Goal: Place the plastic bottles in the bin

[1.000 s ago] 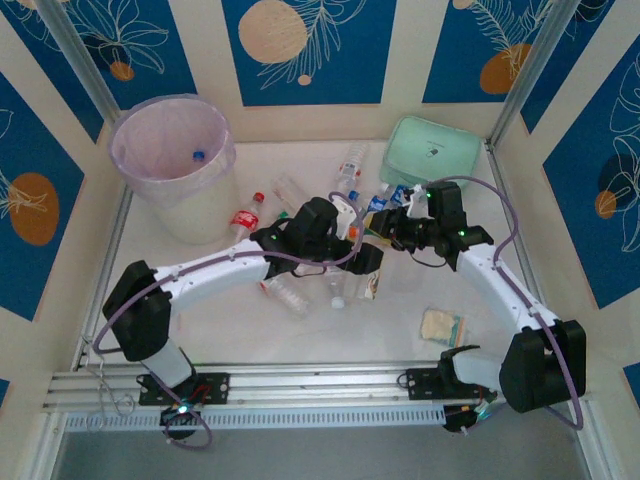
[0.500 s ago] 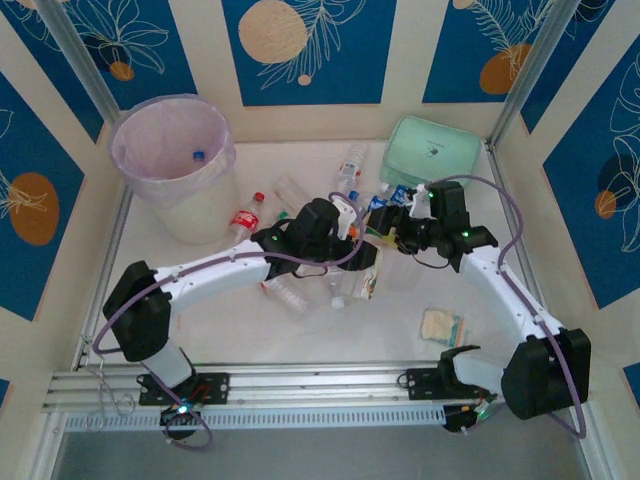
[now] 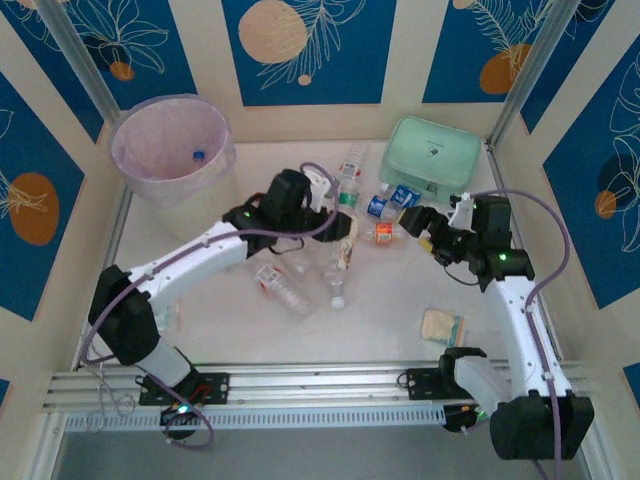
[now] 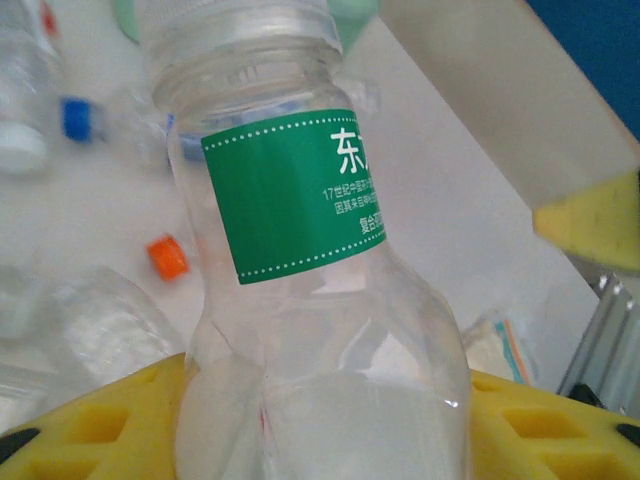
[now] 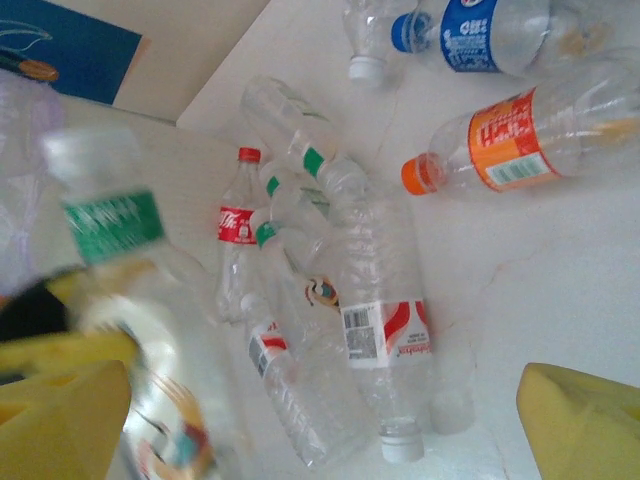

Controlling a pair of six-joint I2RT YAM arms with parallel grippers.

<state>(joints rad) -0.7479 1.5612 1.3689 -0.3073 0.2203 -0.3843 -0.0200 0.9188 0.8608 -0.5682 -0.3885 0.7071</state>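
My left gripper is shut on a clear plastic bottle with a green label, held off the table between its yellow pads. That bottle also appears blurred at the left of the right wrist view. My right gripper hangs open with nothing between its fingers, above several loose bottles: a red-and-white-label one, a red-capped cola bottle, an orange-label one and a blue-label one. The pink bin stands at the far left.
A mint-green zip case lies at the back right, and a flat beige packet sits near the front right. More bottles lie mid-table, one by the back wall. A blue cap shows inside the bin.
The left gripper closed on the green-label bottle and carried it up and back to the left. The right gripper opened and drew away to the right.
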